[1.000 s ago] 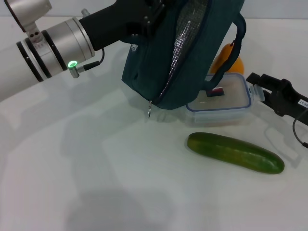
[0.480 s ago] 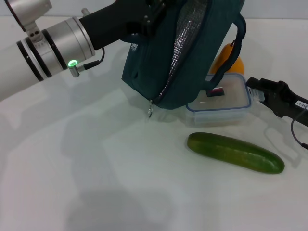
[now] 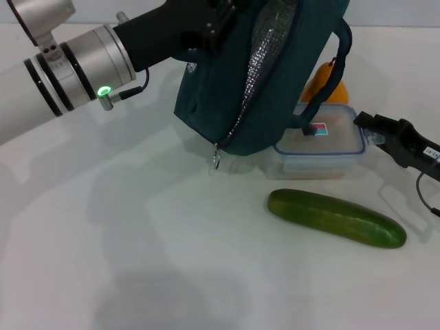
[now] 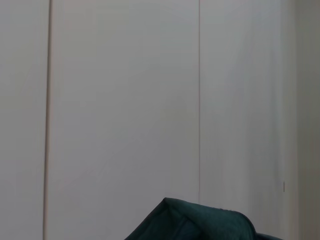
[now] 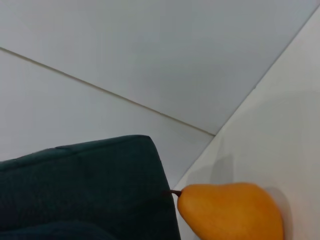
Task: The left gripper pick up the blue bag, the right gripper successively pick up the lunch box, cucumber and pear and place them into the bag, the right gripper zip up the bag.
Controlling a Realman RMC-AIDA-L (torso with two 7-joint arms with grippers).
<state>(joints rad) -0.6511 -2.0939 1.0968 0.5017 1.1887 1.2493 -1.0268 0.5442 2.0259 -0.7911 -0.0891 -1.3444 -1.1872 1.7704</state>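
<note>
The blue bag [image 3: 268,75] overhangs the lunch box [image 3: 320,148]; its right side stays open.

Blue bag [image 3: 275,69] held up at the table's [image 3: 137,261] far side, lunch box [image 3: 323,148] just right of the bag's base, pear [image 3: 328,88] behind the box, cucumber [image 3: 335,218] in front of the box, right gripper [image 3: 375,129] at the box's right edge, left gripper [image 3: 206,20] at the bag's upper left.

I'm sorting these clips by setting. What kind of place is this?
Probably a lab test bench, not a kitchen: a bare white table, plain white wall panels, and staged items only, a cucumber and a lunch box.
</note>
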